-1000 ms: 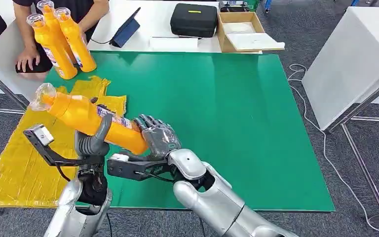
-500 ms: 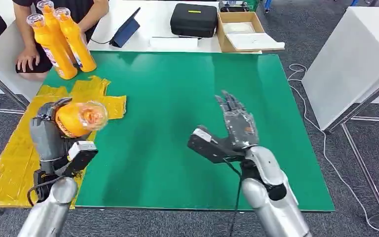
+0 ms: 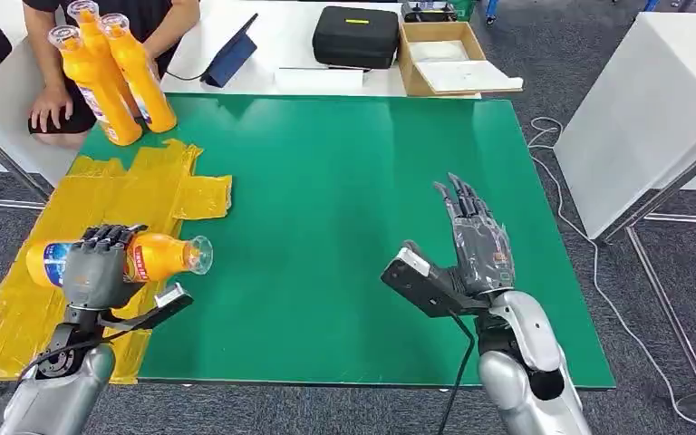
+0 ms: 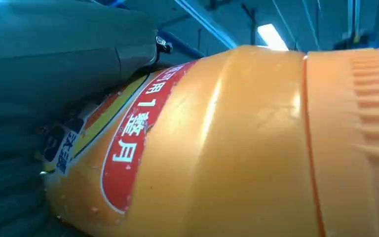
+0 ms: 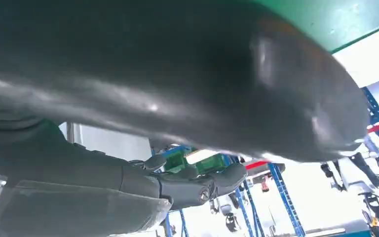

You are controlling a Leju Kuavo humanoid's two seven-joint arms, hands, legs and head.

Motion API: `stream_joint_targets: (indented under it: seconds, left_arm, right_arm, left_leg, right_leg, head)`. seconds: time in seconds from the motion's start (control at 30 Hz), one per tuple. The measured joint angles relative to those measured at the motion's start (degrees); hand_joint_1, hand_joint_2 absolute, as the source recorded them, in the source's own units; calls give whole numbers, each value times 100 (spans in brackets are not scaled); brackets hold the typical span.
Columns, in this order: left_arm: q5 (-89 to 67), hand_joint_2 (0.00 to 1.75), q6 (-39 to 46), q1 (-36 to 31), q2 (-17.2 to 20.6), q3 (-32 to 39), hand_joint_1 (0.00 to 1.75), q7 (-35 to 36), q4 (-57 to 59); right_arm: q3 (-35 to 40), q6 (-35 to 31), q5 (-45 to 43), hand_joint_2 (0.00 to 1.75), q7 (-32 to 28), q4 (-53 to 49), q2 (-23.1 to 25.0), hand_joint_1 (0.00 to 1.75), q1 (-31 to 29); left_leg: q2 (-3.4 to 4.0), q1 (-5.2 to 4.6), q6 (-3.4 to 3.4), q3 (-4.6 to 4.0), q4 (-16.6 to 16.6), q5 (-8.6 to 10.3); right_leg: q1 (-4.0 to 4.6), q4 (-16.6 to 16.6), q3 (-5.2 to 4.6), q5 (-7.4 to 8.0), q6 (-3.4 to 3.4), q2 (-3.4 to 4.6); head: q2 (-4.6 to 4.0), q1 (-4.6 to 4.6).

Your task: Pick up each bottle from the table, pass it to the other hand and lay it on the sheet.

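left hand (image 3: 98, 263): fingers curled around glossy orange plastic bottle (image 3: 149, 256), lying sideways over crinkled yellow sheet (image 3: 109, 190), table's 8 o'clock | right hand (image 3: 476, 240): flat, fingers straight and apart, above smooth green table (image 3: 372, 181), 5 o'clock

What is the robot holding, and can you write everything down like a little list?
left hand: holds an orange bottle on its side above the yellow sheet
right hand: open, holds nothing, over the green table
other bottles: three upright at the table's far left corner
person: hand resting behind those bottles
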Motion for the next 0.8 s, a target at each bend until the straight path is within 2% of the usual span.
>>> stream_joint_targets:
  seconds: [0.03, 0.07, 0.1, 0.3, 0.47, 0.73, 0.8]
  left_arm:
    - [-50, 175, 0, 0, 15, -2, 0, 53, 88]
    - [-118, 175, 0, 0, 33, -7, 0, 97, 169]
    - [-182, 0, 0, -1, 41, -7, 0, 136, 239]
    - [-614, 0, -85, -236, 63, -335, 0, 488, 1057]
    - [-310, 0, -107, -375, 63, -639, 0, 405, 1375]
    - [517, 0, -363, -287, 92, -835, 0, 98, 1117]
    - [1734, 0, -667, -124, 76, -826, 0, -271, 723]
  right_arm:
    - [2, 0, 15, 0, 0, -22, 0, 0, 26]
    - [2, 2, 31, 0, 0, -42, 0, 0, 56]
    - [2, 2, 42, 0, 0, -57, 0, 0, 81]
    - [9, 11, 105, 0, -22, -151, -44, 0, 212]
    - [9, 11, 109, 0, -24, -219, -157, 0, 307]
    - [9, 5, 90, 0, -26, -278, -236, 0, 360]
    - [9, -44, 44, 0, -37, -308, -238, 0, 409]
  left_leg:
    - [0, 0, 0, 0, 0, 0]
    - [0, 0, 0, -1, 0, 0]
    - [0, -1, 0, 0, 0, 0]
    - [-7, -5, 1, 0, 0, 1]
    - [-4, -5, 1, 0, 0, 0]
    - [-4, -3, 0, -1, 0, 0]
    - [0, -2, 0, 0, 0, -1]
  right_leg:
    - [0, 0, 0, 0, 0, 0]
    - [0, 0, 0, 0, 0, 0]
    - [0, 0, 0, 0, 0, 0]
    - [-2, 0, -1, 0, 1, -3]
    - [-2, 0, 1, 0, 2, -3]
    - [-1, 0, 1, 0, 1, -3]
    - [-1, 0, -1, 0, 1, -1]
  head:
    - [0, 0]
    - [0, 0]
    - [0, 2]
    - [0, 0]
    - [0, 0]
    - [0, 0]
    - [0, 0]
